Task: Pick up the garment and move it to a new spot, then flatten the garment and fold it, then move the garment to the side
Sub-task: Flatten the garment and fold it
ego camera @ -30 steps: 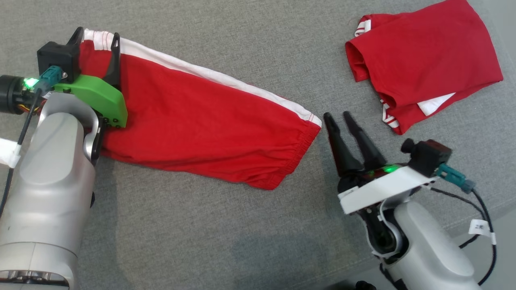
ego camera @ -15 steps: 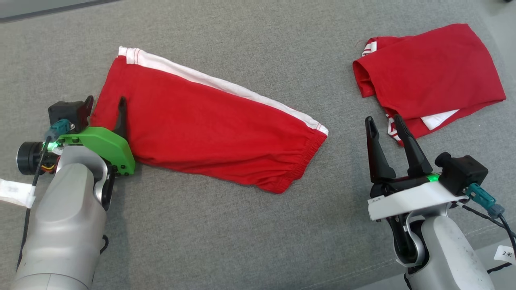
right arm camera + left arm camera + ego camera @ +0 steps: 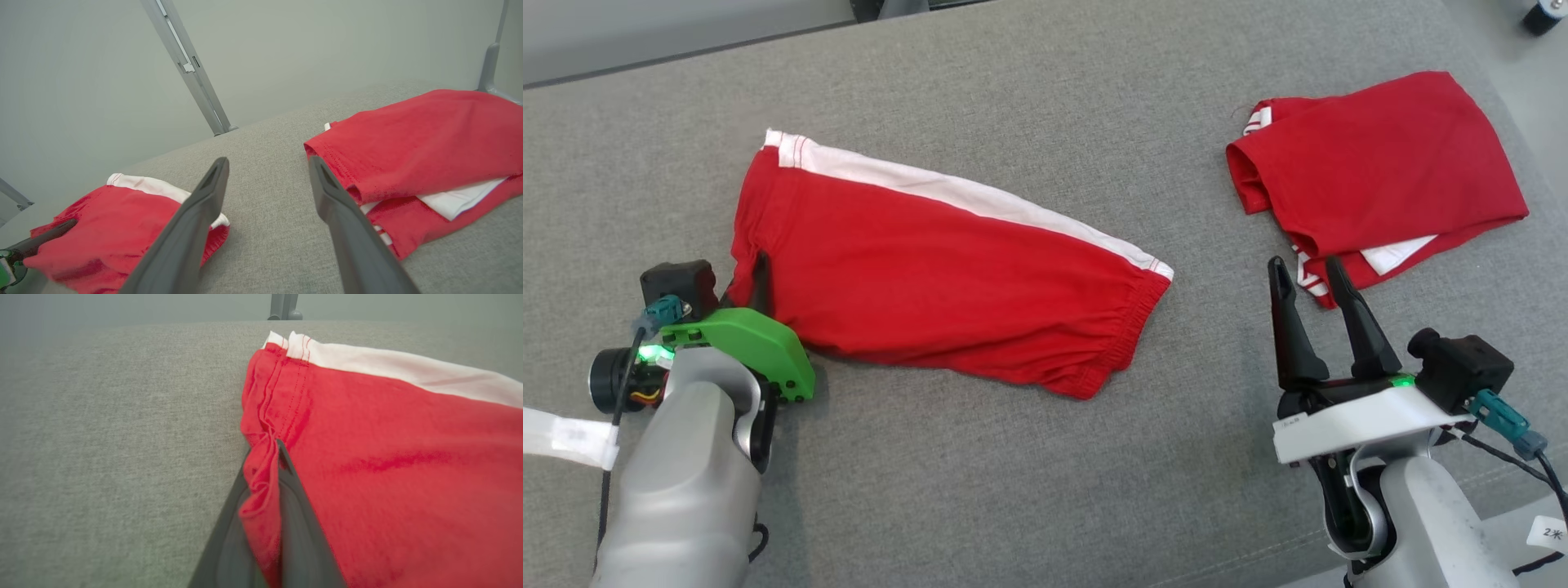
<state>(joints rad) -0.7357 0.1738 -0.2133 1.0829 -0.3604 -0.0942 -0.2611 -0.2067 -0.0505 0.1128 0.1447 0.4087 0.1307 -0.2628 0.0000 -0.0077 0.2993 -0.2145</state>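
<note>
The long red cloth garment (image 3: 947, 278) with a white side stripe is lying nearly flat on the grey woven fabric surface (image 3: 1045, 98), left of centre. The left gripper (image 3: 750, 282) is clamping the garment's bunched left hem. In the left wrist view the gathered cloth is pinched between the two fingers. The right gripper (image 3: 1304, 265) is standing released, grasping nothing, above bare surface just beside the folded red-and-white cloth bundle (image 3: 1380, 171), whose lower layers are lying mostly hidden.
</note>
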